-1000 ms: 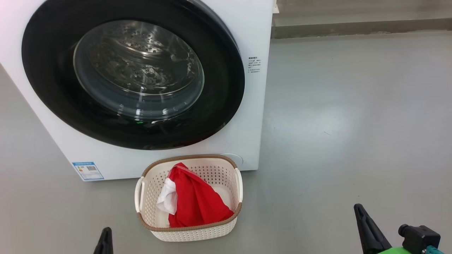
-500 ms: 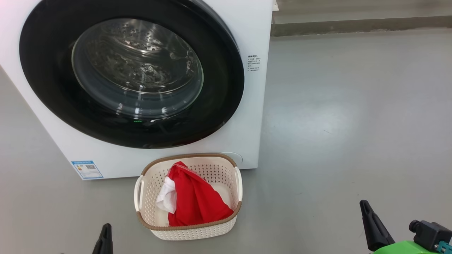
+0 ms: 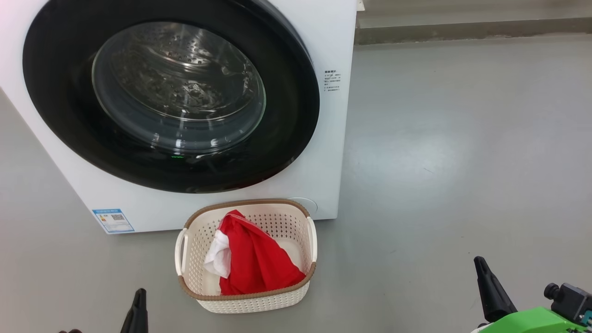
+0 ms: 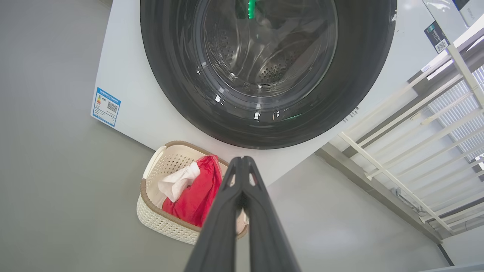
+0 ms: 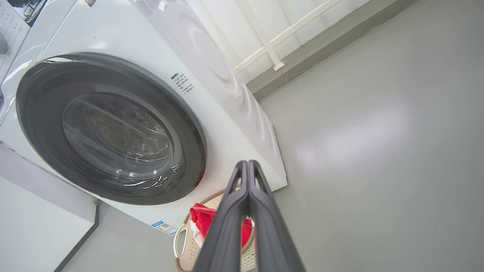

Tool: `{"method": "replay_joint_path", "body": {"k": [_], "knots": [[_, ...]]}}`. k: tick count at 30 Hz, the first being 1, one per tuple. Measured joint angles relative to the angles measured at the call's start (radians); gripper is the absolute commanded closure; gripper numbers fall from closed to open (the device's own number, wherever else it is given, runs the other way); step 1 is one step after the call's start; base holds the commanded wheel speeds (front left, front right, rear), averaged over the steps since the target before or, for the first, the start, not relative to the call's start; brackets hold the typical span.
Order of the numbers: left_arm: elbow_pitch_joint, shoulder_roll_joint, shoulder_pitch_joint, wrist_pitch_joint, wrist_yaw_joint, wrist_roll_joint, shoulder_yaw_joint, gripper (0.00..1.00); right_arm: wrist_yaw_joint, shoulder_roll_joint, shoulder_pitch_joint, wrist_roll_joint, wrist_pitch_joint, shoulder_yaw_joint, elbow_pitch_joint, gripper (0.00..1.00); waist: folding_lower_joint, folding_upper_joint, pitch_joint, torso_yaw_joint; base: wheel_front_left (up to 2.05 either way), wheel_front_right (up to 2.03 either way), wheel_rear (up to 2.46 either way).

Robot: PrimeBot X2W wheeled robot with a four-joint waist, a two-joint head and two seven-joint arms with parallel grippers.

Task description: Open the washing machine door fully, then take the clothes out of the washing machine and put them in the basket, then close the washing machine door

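The washing machine door [image 3: 171,92] is closed; left pincer [image 4: 242,159] and right pincer [image 5: 247,163] are both closed, empty.

Left gripper [image 4: 242,160] up close: two long dark grey fingers [image 4: 223,226], matte, tapering to narrow tips, each with a slim slot cut near the end. Right gripper [image 5: 247,163], same build. From the head camera, a bright green casing [image 3: 532,323] sits behind the right one, with a black knobbed block [image 3: 571,299] beside it
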Motion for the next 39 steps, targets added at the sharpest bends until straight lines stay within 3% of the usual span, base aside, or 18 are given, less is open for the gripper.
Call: {"method": "replay_joint_path", "body": {"k": [39], "knots": [[0.017, 0.001, -0.062, 0.106, -0.026, -0.437, 0.006, 1.0, -0.003, 0.0, -0.06, 0.429, 0.114, -0.035, 0.002, 1.0, 0.0, 0.0, 0.019, -0.004, 0.0, 0.0, 0.0]]}}
